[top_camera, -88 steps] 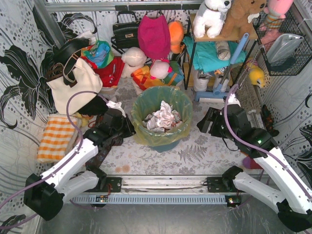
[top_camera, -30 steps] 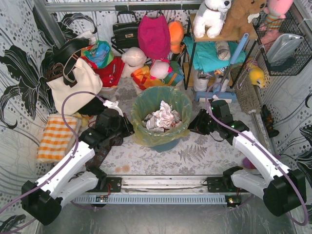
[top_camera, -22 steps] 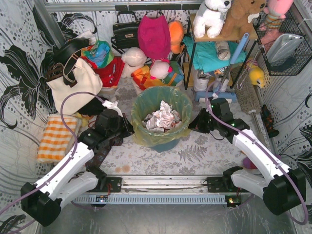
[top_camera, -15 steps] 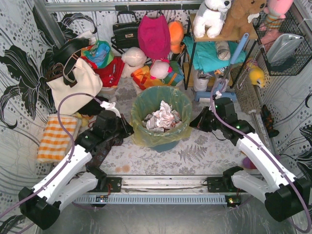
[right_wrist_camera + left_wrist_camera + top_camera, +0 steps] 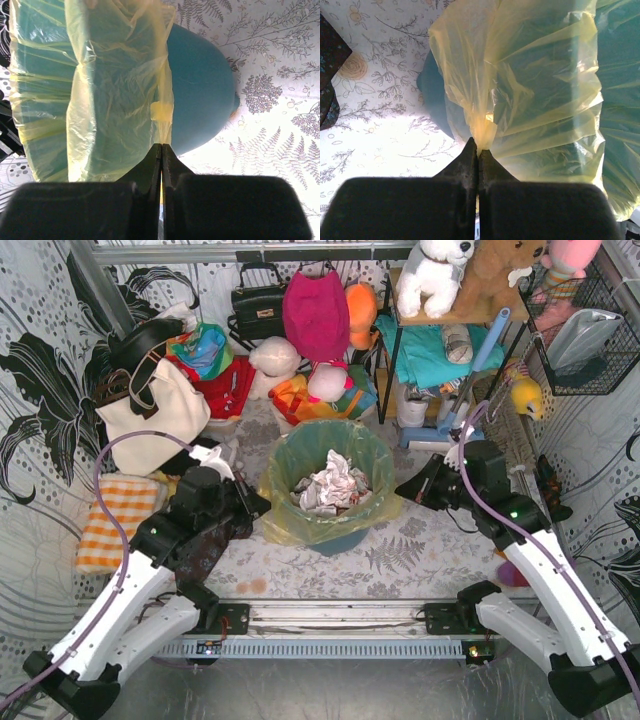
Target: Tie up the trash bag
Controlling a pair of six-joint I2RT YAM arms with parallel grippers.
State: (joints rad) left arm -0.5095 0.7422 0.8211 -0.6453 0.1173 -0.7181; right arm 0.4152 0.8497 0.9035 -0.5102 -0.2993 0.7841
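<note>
Here, left gripper [image 5: 478, 155] and right gripper [image 5: 161, 147] each clench the rim of the bag [image 5: 296, 526]; the bin [image 5: 340, 539] stands mid-bench, handbags [image 5: 150, 410] and toys [image 5: 432, 270] crowding the far edge.

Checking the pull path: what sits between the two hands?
Top view: the trash bag, stretched between left hand and right hand, over the teal bin, crumpled paper inside.

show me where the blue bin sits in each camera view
Top external: centre, bin mostly hidden under the yellow bag.
Left wrist: bin shows left of centre, behind the bag.
Right wrist: bin's bare wall right of centre.
Shared landmark: the bag draped over it.
</note>
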